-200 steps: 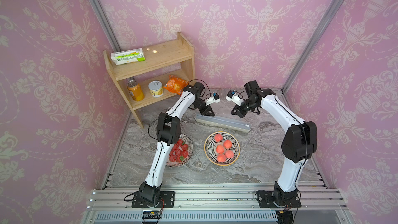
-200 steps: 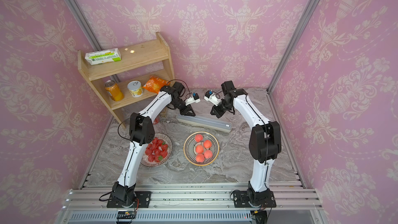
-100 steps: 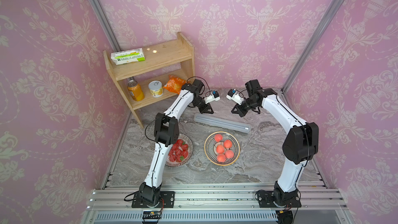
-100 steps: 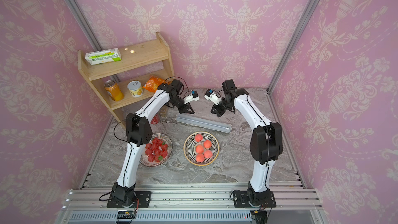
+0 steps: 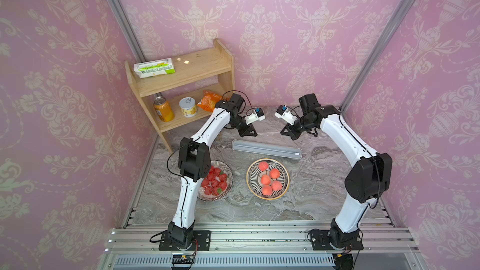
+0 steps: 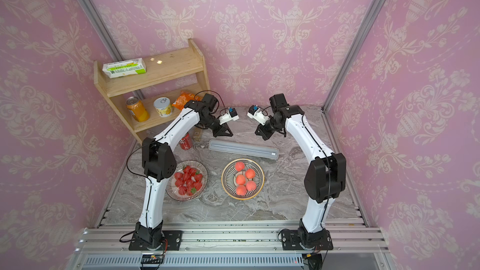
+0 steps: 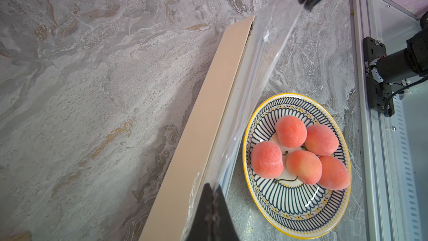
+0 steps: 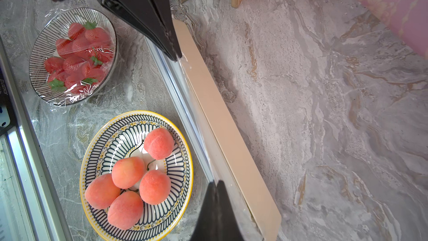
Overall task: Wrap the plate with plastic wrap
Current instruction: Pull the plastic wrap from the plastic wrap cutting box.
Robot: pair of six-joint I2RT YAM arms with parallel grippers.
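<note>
The plate (image 5: 281, 187) has blue-striped sides and a yellow rim and holds several peaches at the table's middle; both wrist views show it too (image 7: 296, 207) (image 8: 111, 140). Just behind it lies the long pale dispenser box (image 5: 267, 149) (image 7: 208, 112) (image 8: 222, 117). Clear plastic wrap (image 7: 266, 66) rises from the box as a taut sheet between my two grippers. My left gripper (image 5: 250, 133) (image 7: 212, 186) is shut on the film's left corner above the box's left end. My right gripper (image 5: 285, 132) (image 8: 216, 183) is shut on the film's right corner, behind the box.
A second plate of strawberries (image 5: 217, 180) (image 8: 71, 56), covered in film, sits left of the peach plate under my left arm. A wooden shelf (image 5: 181, 81) with cans and packets stands at the back left. A red can (image 6: 185, 141) stands by its foot.
The left gripper closed by the box's left end and rose. The right arm has risen a little; the box and plates have hardly moved.
</note>
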